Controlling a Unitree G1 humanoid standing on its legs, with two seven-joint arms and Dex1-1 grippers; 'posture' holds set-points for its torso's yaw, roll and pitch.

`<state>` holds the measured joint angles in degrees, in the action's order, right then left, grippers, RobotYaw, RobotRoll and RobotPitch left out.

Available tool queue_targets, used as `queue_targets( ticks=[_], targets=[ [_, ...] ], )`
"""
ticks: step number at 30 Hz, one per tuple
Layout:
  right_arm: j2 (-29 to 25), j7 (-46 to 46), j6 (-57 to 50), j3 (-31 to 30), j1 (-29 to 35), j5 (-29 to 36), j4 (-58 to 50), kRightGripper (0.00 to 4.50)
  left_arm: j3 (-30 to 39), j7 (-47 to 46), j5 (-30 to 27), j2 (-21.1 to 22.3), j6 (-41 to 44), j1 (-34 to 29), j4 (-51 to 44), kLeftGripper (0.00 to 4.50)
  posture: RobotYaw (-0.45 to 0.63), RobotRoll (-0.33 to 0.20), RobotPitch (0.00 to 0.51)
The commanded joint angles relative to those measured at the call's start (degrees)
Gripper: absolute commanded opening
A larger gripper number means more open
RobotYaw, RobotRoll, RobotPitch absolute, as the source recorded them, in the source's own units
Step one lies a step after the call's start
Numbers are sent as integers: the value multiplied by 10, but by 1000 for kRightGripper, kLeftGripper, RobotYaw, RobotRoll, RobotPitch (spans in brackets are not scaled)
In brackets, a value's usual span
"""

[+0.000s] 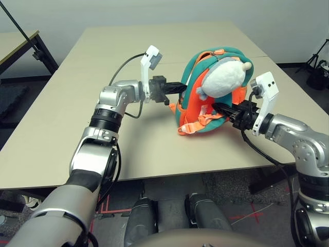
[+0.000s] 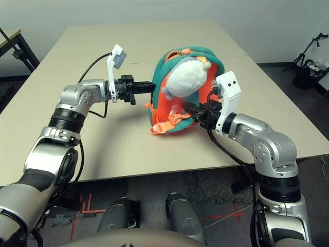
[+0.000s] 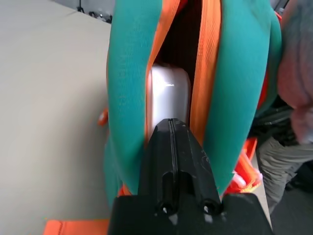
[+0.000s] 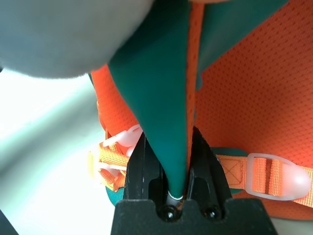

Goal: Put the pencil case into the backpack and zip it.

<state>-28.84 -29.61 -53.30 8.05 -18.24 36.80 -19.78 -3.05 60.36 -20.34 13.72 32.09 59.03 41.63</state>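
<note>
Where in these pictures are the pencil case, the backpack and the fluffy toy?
pencil case [image 3: 168, 100], left wrist view, its white rounded end inside the opening.
backpack [image 1: 191, 77], left eye view, teal side.
plush toy [image 1: 222, 80], left eye view, its body.

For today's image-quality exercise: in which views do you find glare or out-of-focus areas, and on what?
Left wrist view: a bright glint on the pencil case inside the backpack, background soft. Right wrist view: the plush toy is a close grey blur, the table washed out. Head views: even light, soft shadows beneath the backpack.

Silver jointed forearms [image 1: 110, 103] with black ribbed collars, black cables, white wrist brackets, black fingers [image 1: 172, 88].
</note>
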Motion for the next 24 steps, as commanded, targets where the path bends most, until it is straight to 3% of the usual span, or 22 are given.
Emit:
queue_targets(
  ticks=[1,14,22,24],
  targets=[
    [6,-9,-3,-13,5,13,-14,267,-4,-9,19,-20,-24,18,40,0,-221,0,12],
    [12,-8,1,-16,1,10,-10,267,-13,-13,51,-56,-53,21,76,0,-209,0,11],
    [17,-9,1,-17,-1,5,-9,267,-15,-4,54,-68,-36,3,40,0,-221,0,11],
    [17,-9,0,-16,0,5,-11,267,-7,6,49,-48,-23,11,24,385,-221,0,11]
  ],
)
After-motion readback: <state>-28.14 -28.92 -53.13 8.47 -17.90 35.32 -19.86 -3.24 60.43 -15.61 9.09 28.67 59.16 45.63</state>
